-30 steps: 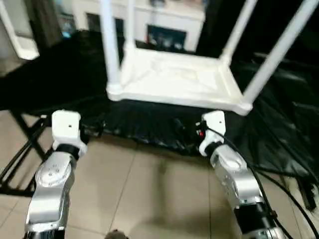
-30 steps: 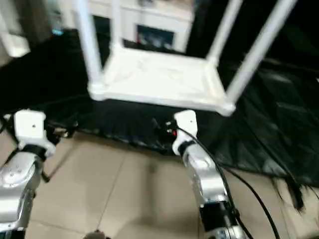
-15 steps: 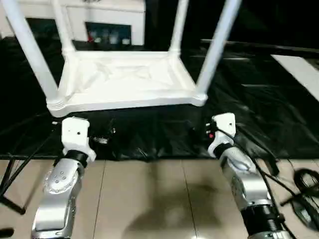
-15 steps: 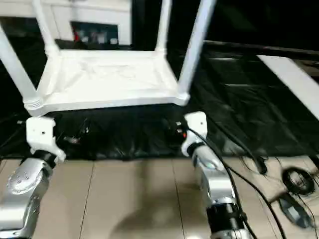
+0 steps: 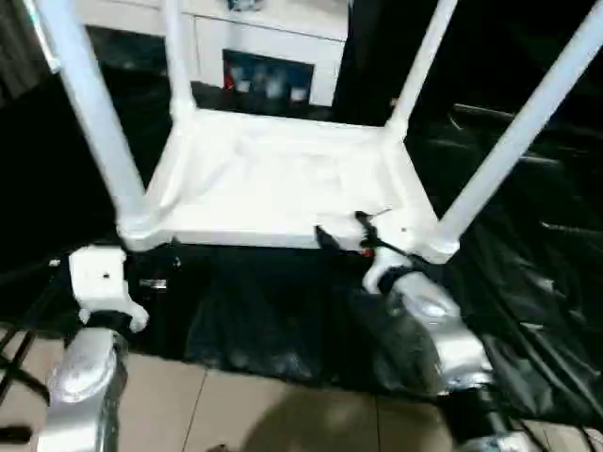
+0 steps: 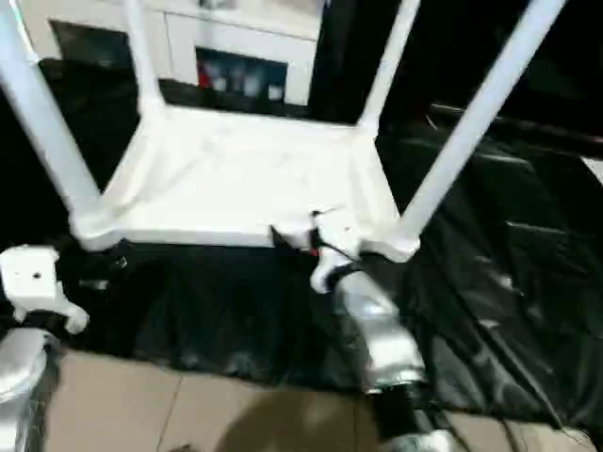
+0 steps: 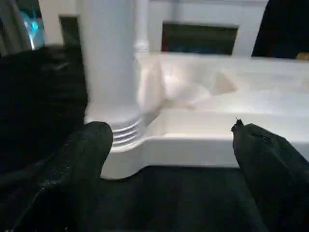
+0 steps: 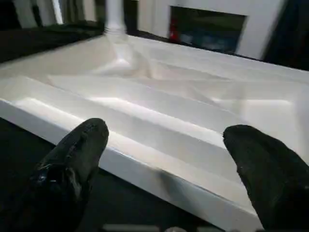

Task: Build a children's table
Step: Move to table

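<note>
The white children's table lies upside down on a black sheet, its top (image 5: pixel 283 179) flat and its legs standing up. The two front legs (image 5: pixel 89 104) (image 5: pixel 518 132) rise from rounded corner sockets (image 7: pixel 116 130). My right gripper (image 5: pixel 341 237) is open at the top's front rim (image 8: pixel 159 169), near the front right corner, with one finger (image 8: pixel 72 159) on each side of the view and nothing between them. My left gripper (image 7: pixel 169 150) is open too, low in front of the front left socket and apart from it.
A black sheet (image 5: pixel 264 320) covers a work table under the children's table and ends above beige tiles (image 5: pixel 245 414) near me. A white cabinet with glass doors (image 5: pixel 273 42) stands behind the table. Cables lie by my right arm.
The camera view has shifted. My right arm has reached forward, bringing its gripper from the sheet's edge up to the table's front rim. The left gripper is nearer the front left corner.
</note>
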You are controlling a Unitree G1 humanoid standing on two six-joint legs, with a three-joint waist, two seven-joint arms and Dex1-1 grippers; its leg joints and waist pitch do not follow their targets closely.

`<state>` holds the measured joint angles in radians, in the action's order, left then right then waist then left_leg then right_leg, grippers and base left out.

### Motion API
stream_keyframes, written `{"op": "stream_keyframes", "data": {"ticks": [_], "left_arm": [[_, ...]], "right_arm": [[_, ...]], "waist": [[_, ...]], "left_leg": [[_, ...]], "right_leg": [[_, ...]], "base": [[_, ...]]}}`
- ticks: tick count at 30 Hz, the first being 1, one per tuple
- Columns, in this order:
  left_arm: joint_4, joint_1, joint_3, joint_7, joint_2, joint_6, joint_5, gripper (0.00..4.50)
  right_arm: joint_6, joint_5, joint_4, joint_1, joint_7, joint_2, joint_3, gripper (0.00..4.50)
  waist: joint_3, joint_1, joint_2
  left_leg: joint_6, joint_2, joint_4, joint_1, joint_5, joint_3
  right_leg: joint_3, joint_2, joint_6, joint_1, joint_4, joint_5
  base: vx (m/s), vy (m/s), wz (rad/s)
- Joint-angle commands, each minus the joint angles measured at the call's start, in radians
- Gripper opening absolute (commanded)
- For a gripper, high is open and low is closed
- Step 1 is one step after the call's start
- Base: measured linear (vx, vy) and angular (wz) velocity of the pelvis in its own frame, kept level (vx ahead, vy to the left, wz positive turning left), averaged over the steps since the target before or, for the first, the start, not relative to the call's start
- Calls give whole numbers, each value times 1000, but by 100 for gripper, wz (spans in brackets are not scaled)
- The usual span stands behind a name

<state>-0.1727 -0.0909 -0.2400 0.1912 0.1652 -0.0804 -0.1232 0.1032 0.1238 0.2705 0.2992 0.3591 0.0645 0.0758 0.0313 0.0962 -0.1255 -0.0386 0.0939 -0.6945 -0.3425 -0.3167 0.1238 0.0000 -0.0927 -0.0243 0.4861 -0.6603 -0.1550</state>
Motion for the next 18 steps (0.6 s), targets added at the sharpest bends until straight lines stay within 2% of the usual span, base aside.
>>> {"op": "stream_keyframes", "data": {"ticks": [1, 2, 3, 4, 5, 6, 7, 8, 9, 10, 11, 12, 13, 14, 16, 17, 18], "left_arm": [[-8, -28, -16, 5, -2, 23, -20, 448], [-13, -31, -19, 4, -2, 24, -26, 448], [-16, -30, -20, 8, 4, 24, -31, 448], [-11, -16, -28, 9, 14, 17, -36, 448], [-8, -8, -34, 9, 19, 12, -38, 448], [2, 13, -45, 9, 29, 4, -43, 448], [18, 41, -60, 6, 41, -4, -47, 448], [30, 60, -68, 13, 48, -6, -58, 448], [43, 79, -72, 21, 57, -13, -65, 448], [60, 101, -76, 26, 67, -19, -68, 448], [80, 123, -77, 34, 77, -18, -74, 448], [111, 156, -76, 46, 91, -22, -84, 448], [134, 177, -73, 49, 102, -28, -79, 448], [134, 177, -73, 49, 102, -28, -79, 448], [220, 251, -73, 48, 134, -42, -75, 448], [240, 267, -73, 44, 142, -46, -71, 448], [262, 283, -75, 48, 149, -41, -71, 448]], "right_arm": [[7, 17, -16, -20, 16, 8, -18, 444], [6, 17, -18, -22, 22, 9, -17, 444], [6, 18, -20, -25, 29, 11, -17, 444], [6, 28, -23, -28, 40, 10, -23, 444], [7, 34, -25, -29, 48, 7, -28, 444], [2, 46, -31, -30, 61, 6, -37, 444], [-6, 56, -37, -31, 72, 7, -45, 444], [-11, 61, -38, -31, 75, 12, -45, 444], [-24, 58, -38, -30, 79, 20, -42, 444], [-33, 56, -39, -30, 85, 29, -39, 444], [-11, 86, -49, -33, 109, 32, -42, 444], [13, 118, -62, -36, 144, 39, -42, 444], [13, 116, -65, -36, 153, 47, -37, 444], [13, 116, -65, -36, 153, 47, -37, 444], [24, 102, -78, -40, 181, 71, -24, 444], [27, 99, -80, -40, 190, 75, -23, 444], [33, 101, -83, -41, 201, 78, -23, 444]], "waist": [[-43, 24, -6], [-39, 13, 16], [-33, 0, 23], [-39, -11, 33], [-31, -24, 56], [-28, -38, 52], [-25, -37, 57], [-23, -39, 53], [-23, -41, 58], [-23, -43, 56], [-22, -47, 55], [-22, -47, 54], [-23, -49, 54], [-25, -49, 55], [-26, -53, 56], [-28, -52, 55], [-30, -53, 60]], "left_leg": [[155, 27, 29, 14, 345, 15], [115, 62, 67, 0, 94, -8], [92, 72, 98, -6, 36, -11], [62, 83, 128, -2, -24, -1], [62, 98, 146, 16, -131, 7], [51, 108, 150, 8, -186, 10], [39, 112, 153, 10, -213, 11], [14, 114, 151, 18, -254, 17], [-4, 111, 149, 21, -264, 21], [-9, 110, 150, 18, -266, 22], [-15, 108, 151, 9, -272, 20], [-17, 106, 150, 8, -271, 18], [-21, 103, 149, 1, -255, 11], [-24, 104, 149, -1, -244, 9], [-28, 104, 149, -9, -211, 7], [-27, 102, 147, -7, -204, 8], [-25, 106, 147, -8, -167, 7]], "right_leg": [[97, -98, 142, -76, 114, 406], [98, -104, 271, -106, 124, 207], [65, -80, 286, -110, 124, 45], [31, -29, 265, -103, 110, -149], [16, -11, 242, -78, 119, -266], [11, -9, 223, -82, 122, -314], [8, -12, 212, -81, 126, -345], [6, -11, 185, -73, 134, -400], [8, -12, 166, -71, 135, -430], [7, -11, 157, -73, 137, -442], [5, -10, 127, -77, 139, -496], [4, -12, 109, -78, 143, -527], [2, -17, 68, -81, 149, -593], [1, -19, 62, -82, 150, -597], [-3, -21, 59, -87, 149, -586], [-5, -19, 56, -85, 150, -584], [-6, -23, 79, -89, 146, -531]], "base": [[-151, 6, 50], [-151, 6, 50], [-57, -67, 15], [-49, -91, 4], [-49, -91, 4], [-69, -76, 14], [-64, -71, 12], [-64, -71, 12], [-50, -65, 18], [0, 0, 0], [0, 0, 0], [-57, -38, 6], [0, 0, 0], [0, 0, 0], [0, 0, 0], [0, 0, 0], [0, 0, 0]]}}
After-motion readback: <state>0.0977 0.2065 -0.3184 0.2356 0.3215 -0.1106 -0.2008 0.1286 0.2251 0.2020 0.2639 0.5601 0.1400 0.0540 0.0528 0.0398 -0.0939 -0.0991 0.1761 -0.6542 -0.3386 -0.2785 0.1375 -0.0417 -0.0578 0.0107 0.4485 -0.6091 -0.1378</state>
